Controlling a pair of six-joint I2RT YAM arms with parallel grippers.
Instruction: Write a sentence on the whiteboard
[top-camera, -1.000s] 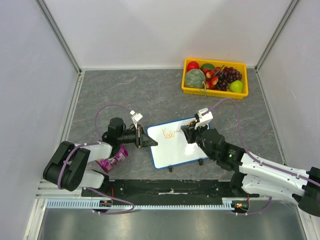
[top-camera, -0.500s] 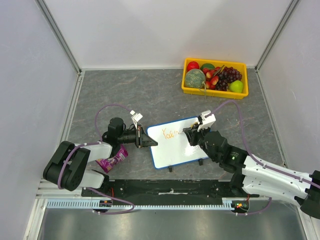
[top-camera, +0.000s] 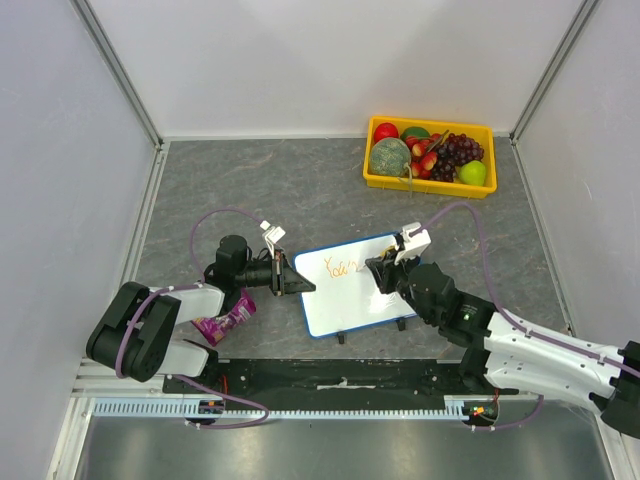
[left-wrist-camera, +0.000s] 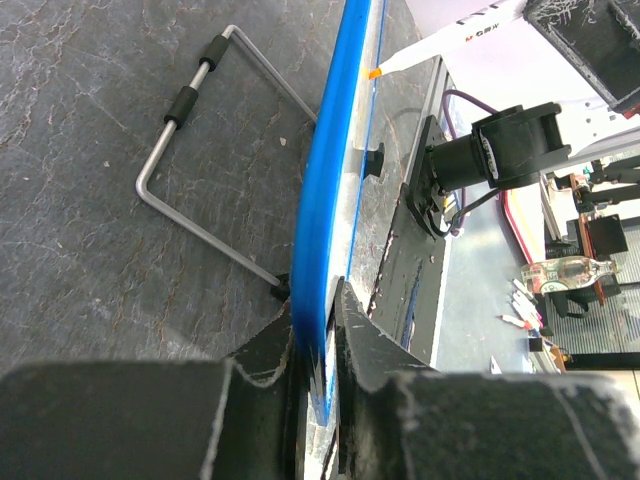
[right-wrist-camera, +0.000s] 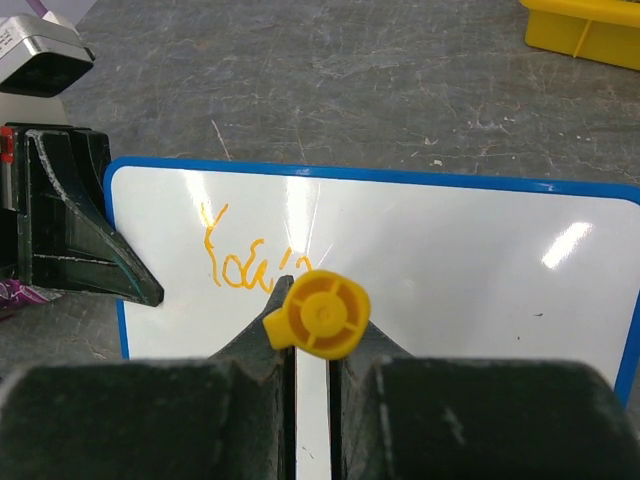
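At the board's left edge: the left gripper (left-wrist-camera: 318, 318) is clamping the blue frame of the whiteboard (top-camera: 350, 290), one finger on each face. It is steadying the board, which is leaning on its wire stand (left-wrist-camera: 190, 95).
Board position: it is sitting near the middle of the table between the two arms, well apart from the yellow tray (top-camera: 428, 184) at the far right.
Right arm: the right gripper (right-wrist-camera: 312, 345) is squeezing the marker (right-wrist-camera: 318, 313), jaws closed on the barrel. The yellow end cap is facing the wrist camera and hiding the tip in that view.
Lettering: the sentence (right-wrist-camera: 240, 265) is showing only its first orange strokes, high on the left of the white surface; the rest is lying bare.
Step in hand: the first word is probably being written, so the task looks to be in its early part.
Doing it well: the tip should be pressing lightly and travelling rightward in small strokes, while the left clamp is resisting the push so the leaning board is not sliding or tipping back.
Lettering and jaws: the newest stroke is lying just left of the marker cap, touching its outline in the wrist view. The first letter is sitting near the left fingers but apart from them.
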